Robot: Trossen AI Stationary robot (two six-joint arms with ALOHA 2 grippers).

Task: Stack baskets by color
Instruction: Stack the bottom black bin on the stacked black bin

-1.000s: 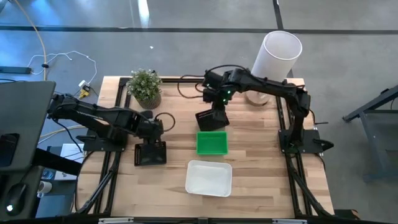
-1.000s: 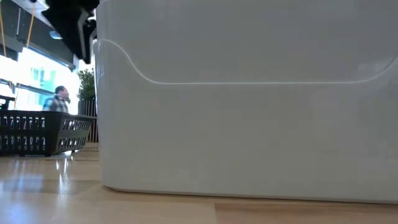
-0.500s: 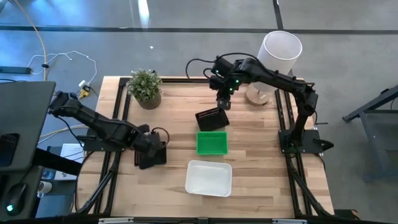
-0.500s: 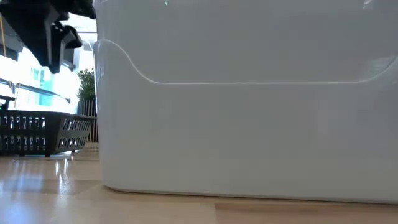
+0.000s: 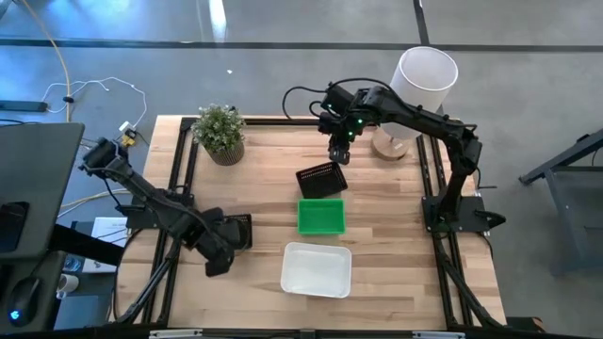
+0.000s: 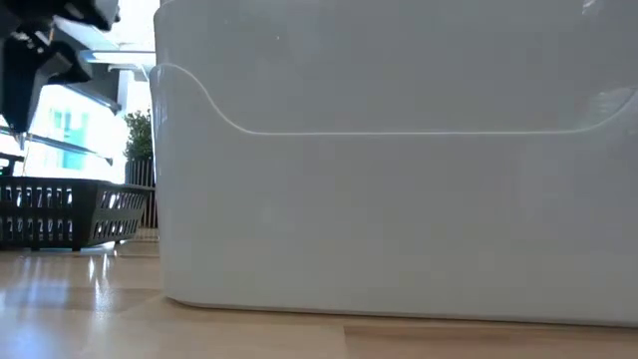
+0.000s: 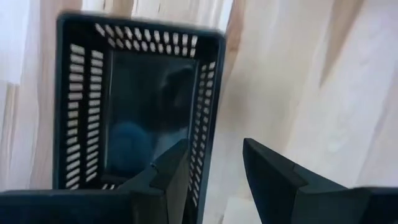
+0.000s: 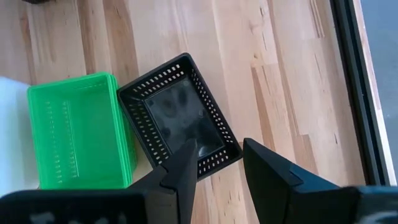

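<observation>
i am working over a pale wood-plank table (image 5: 396, 235) with dark rails along its sides, standing on a grey floor with cables at 10 o'clock. my left claw (image 5: 215, 262) is hanging at 8 o'clock, fingers apart and holding nothing, just beside a black basket (image 5: 236, 229). my right claw (image 5: 336, 153) is hovering at 12 o'clock, fingers apart and empty, above a second black basket (image 5: 320, 178) lying askew, touching the green stack (image 5: 321, 216) at centre. the white stack (image 5: 317, 268) is sitting at 6 o'clock and is filling the low view. a plant (image 5: 220, 132) is standing at 11 o'clock, a white cylinder (image 5: 420, 83) at 1 o'clock. bright windows are glowing beyond the table.
</observation>
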